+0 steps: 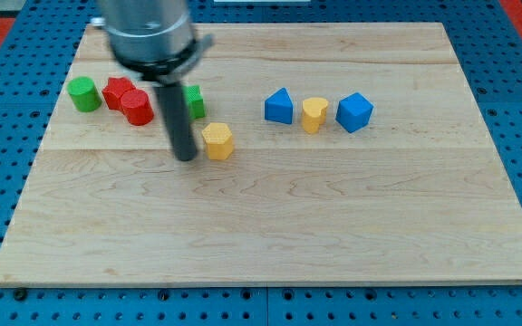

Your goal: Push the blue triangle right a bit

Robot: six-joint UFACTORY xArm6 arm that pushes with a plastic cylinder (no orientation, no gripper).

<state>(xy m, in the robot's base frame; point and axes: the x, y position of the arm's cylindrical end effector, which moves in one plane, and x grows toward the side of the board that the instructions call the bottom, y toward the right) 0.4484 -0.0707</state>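
The blue triangle (279, 106) sits on the wooden board (270, 226), right of centre near the view's top. A yellow heart-shaped block (314, 114) is just to its right, then a blue cube (354, 111). My tip (186, 156) rests on the board well to the left of the blue triangle, just left of a yellow hexagonal block (217, 141), close to it.
At the view's left are a green cylinder (84, 93), a red block (117, 91) and a red cylinder (137, 107) close together. A green block (193, 101) is partly hidden behind the rod. A blue pegboard (515, 91) surrounds the board.
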